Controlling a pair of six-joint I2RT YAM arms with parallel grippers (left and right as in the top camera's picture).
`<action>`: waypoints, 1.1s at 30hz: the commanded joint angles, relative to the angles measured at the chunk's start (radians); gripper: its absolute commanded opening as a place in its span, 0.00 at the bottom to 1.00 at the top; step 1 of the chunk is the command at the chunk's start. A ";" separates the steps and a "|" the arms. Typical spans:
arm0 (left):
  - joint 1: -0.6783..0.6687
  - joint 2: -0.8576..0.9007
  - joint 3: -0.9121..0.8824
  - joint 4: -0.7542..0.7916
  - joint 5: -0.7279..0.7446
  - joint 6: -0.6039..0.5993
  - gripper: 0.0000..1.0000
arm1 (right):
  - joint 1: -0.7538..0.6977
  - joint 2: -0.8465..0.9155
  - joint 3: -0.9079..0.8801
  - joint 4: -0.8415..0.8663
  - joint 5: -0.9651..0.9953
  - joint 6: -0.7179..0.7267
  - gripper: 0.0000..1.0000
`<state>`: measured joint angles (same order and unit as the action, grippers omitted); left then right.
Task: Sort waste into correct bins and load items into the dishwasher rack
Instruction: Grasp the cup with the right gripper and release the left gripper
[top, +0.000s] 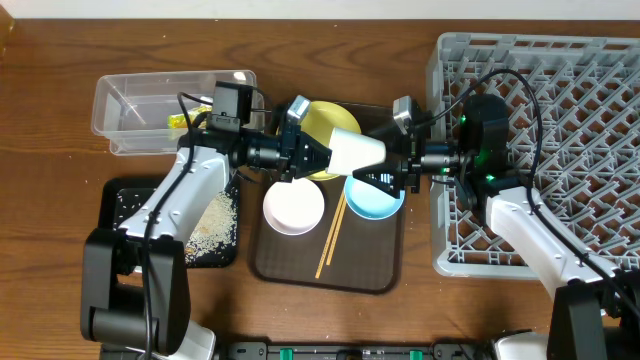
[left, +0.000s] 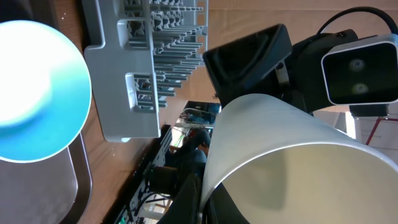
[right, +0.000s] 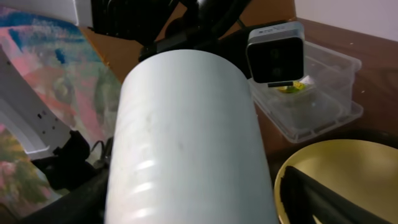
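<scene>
A small white cup (top: 355, 152) lies on its side in the air above the yellow plate (top: 325, 120). My left gripper (top: 318, 158) is shut on its rim, one finger inside the mouth (left: 208, 199). The right gripper (top: 390, 170) is open and straddles the cup's base (right: 186, 143), with a gap showing on the plate side. A light blue bowl (top: 372, 198), a white bowl (top: 293, 207) and chopsticks (top: 331, 237) rest on the brown tray (top: 300, 270). The grey dishwasher rack (top: 560, 100) stands at the right.
A clear container (top: 150, 100) at the back left holds a green-yellow wrapper (top: 178, 121). A black tray (top: 125, 200) at the left carries loose rice (top: 215, 225). Both forearms reach in from the brown tray's sides.
</scene>
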<state>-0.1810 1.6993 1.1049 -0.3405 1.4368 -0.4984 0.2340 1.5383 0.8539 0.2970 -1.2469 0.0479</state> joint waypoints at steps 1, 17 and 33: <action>-0.012 0.001 0.012 0.000 0.028 0.003 0.06 | 0.005 0.001 0.013 0.002 0.016 0.007 0.74; -0.002 -0.002 0.012 -0.108 -0.435 0.112 0.33 | 0.002 0.001 0.013 -0.042 0.237 0.099 0.32; 0.137 -0.275 0.012 -0.307 -0.964 0.217 0.37 | -0.051 -0.087 0.229 -0.432 0.797 0.083 0.01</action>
<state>-0.0631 1.4590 1.1084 -0.6334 0.5957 -0.3088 0.2138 1.4921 0.9871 -0.0761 -0.6353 0.1421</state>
